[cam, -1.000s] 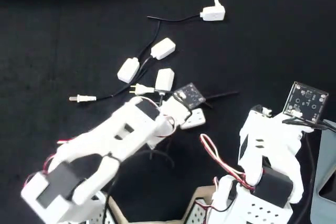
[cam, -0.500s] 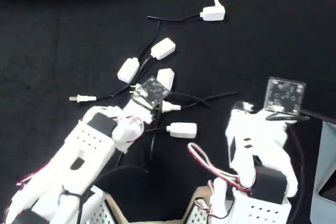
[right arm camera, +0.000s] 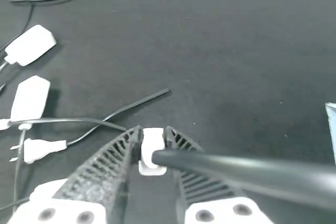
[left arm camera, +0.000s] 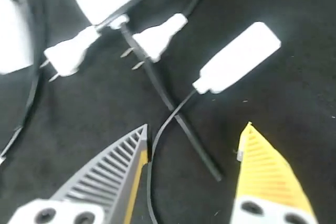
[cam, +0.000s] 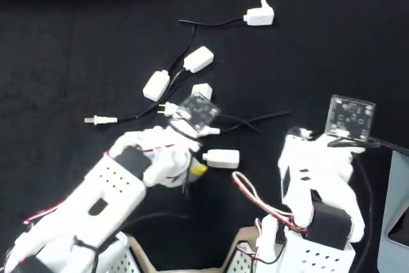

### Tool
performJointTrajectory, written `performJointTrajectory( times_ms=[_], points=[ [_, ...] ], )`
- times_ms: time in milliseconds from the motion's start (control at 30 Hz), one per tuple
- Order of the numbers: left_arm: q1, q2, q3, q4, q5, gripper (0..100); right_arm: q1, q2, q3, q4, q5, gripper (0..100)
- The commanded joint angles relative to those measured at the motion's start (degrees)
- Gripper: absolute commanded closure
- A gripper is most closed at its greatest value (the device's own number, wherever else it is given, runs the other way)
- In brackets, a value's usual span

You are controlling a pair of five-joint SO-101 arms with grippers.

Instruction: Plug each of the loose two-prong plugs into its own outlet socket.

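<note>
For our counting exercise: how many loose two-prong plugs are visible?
3. The leftmost plug lies alone; the middle plug and nearest plug lie before the left end effector. The white piece in the right end effector might be a fourth.

We find the far socket (cam: 259,15) at one o'clock on the worktop (cam: 332,49), well apart from the rest. Toward twelve lies a second socket (cam: 198,59), with a third socket (cam: 156,85) at its eight o'clock. A loose plug (cam: 101,119) lies at nine. Toward six, the near socket (cam: 221,157) lies just ahead of the left hand (left arm camera: 195,126). At three, a small piece (right arm camera: 152,153) sits between the fingers of the right hand (right arm camera: 152,131).
</note>
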Motion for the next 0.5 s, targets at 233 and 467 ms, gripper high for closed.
performJointTrajectory(
  times_ms=[233,467],
  points=[
    [5.93,22.86,-7.87,-13.45,1.14,73,2.11,-0.13,-0.22,0.26,0.62,98.5],
    [2.68,31.38,-17.45,-13.54,3.69,72,1.85,-0.22,0.84,0.26,0.62,98.5]
  ],
)
